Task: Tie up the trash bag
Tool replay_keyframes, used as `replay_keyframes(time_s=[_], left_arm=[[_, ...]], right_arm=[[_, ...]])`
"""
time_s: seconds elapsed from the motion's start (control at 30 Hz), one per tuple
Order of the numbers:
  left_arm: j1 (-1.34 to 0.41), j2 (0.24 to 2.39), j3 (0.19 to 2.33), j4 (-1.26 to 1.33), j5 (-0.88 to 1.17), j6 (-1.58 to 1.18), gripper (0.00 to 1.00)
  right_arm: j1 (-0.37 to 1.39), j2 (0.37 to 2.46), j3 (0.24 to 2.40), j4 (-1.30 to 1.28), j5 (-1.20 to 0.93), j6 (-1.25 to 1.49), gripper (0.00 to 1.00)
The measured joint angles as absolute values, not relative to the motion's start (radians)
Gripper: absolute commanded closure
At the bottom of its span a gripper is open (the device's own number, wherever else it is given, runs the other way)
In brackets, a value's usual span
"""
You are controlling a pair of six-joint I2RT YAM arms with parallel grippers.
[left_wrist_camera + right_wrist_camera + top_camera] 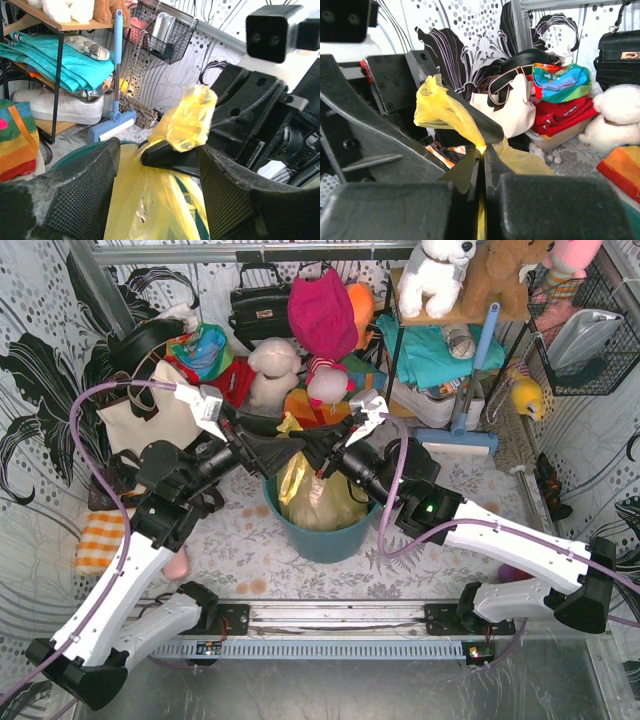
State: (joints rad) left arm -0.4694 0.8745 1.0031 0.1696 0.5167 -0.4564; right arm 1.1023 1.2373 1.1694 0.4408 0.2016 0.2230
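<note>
The trash bag (312,495), thin yellow plastic, sits inside a round teal bin (330,538) at the table's middle. Its top is gathered into a neck ending in a crumpled tuft (188,119). My right gripper (483,159) is shut on that neck just below the tuft (439,109), coming in from the right (314,452). My left gripper (157,192) is open, with its fingers (75,197) on either side of the bag's neck and of the right gripper's tip; it touches nothing that I can see. In the top view the left gripper (283,447) meets the right one above the bin.
Behind the bin lie soft toys (272,372), a black handbag (258,308), a white tote (150,412) and a red cloth (322,315). A shelf with teal fabric (430,350) and a blue-handled roller (470,410) stand back right. An orange checked cloth (100,540) lies at the left.
</note>
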Motion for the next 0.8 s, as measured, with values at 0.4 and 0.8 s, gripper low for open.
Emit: replay_keyframes(time_s=[0.4, 0.8], left_arm=[[-0.469, 0.82, 1.01, 0.163, 0.508, -0.453, 0.36], [-0.469, 0.9, 1.015, 0.249, 0.509, -0.492, 0.65]], right_arm=[[1.111, 1.237, 1.156, 0.433, 0.19, 0.223, 1.0], [1.11, 1.238, 1.156, 0.43, 0.171, 0.227, 1.0]])
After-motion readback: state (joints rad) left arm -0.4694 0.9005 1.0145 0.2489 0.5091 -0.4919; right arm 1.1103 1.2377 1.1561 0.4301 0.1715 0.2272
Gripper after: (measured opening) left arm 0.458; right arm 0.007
